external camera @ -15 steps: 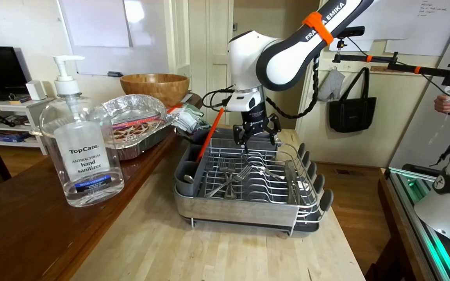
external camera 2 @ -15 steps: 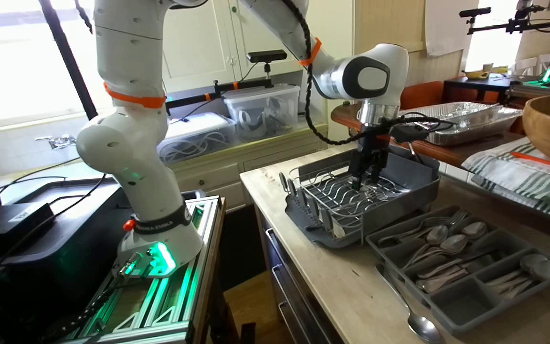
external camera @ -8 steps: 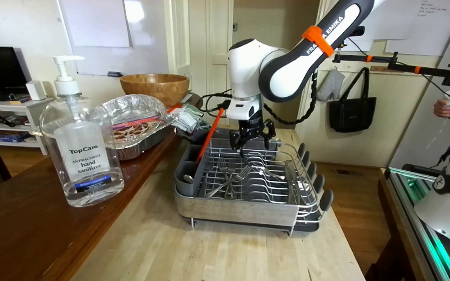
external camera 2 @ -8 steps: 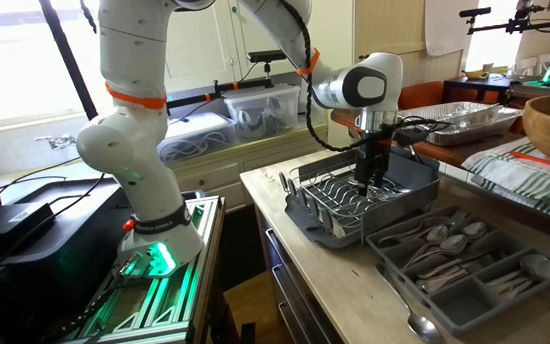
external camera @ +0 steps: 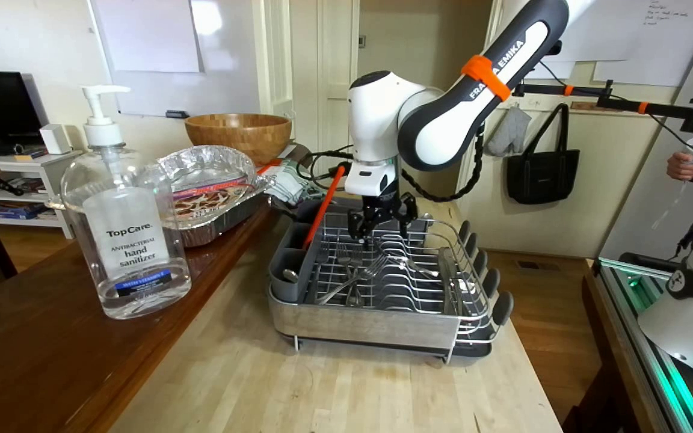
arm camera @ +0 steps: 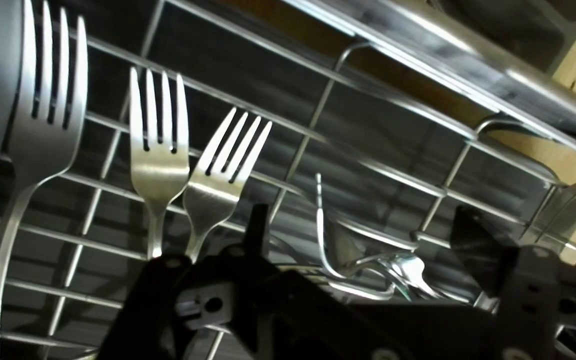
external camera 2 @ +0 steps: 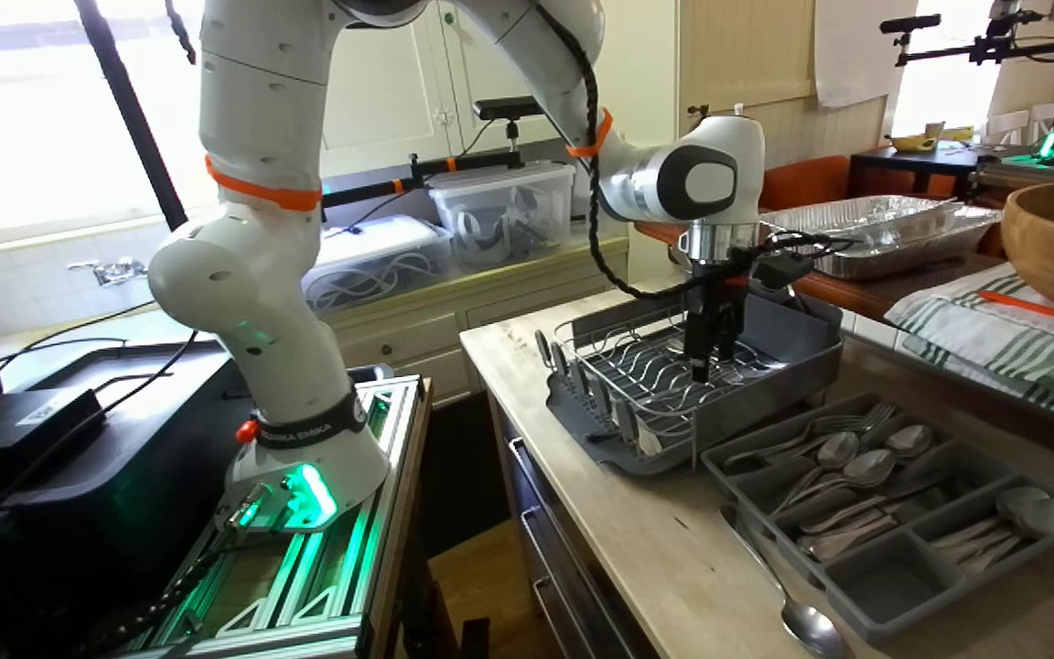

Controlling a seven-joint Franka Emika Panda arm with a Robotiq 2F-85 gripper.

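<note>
a pale wooden countertop (external camera: pixel 352 391) stands in a room of cream cupboards (external camera 2: pixel 381 128), with a black bag (external camera: pixel 542 171) hanging on the wall (external camera: pixel 533 225) well behind the gripper (external camera: pixel 384 239) in an exterior view. the gripper points down over a gray and silver dish rack (external camera: pixel 366 328), its 2 fingers (arm camera: pixel 257 227) spread wide and unclosed. in the wrist view, a metal utensil (arm camera: pixel 321 245), seen edge-on, lies in the rack below the gap between the fingertips; whether they touch it cannot be told. just beside that gap rest 3 forks: a near fork (arm camera: pixel 214 192) partly covered by the gripper, a middle fork (arm camera: pixel 159 167) meeting it, and a far fork (arm camera: pixel 43 145) set apart from both. a red-orange handle (external camera: pixel 324 207) leans in the rack's side holder (external camera: pixel 286 291), near the gripper. well apart from the gripper, a gray cutlery tray (external camera 2: pixel 888 578) holding assorted flatware (external camera 2: pixel 870 467) sits on the countertop, 1 spoon (external camera 2: pixel 809 627) just outside it. farther off to the gripper's side, a wooden bowl (external camera: pixel 238 135) shows in both exterior views, and a pump bottle (external camera: pixel 127 240) of hand sanitizer stands on a darker wood surface (external camera: pixel 33 355).
</note>
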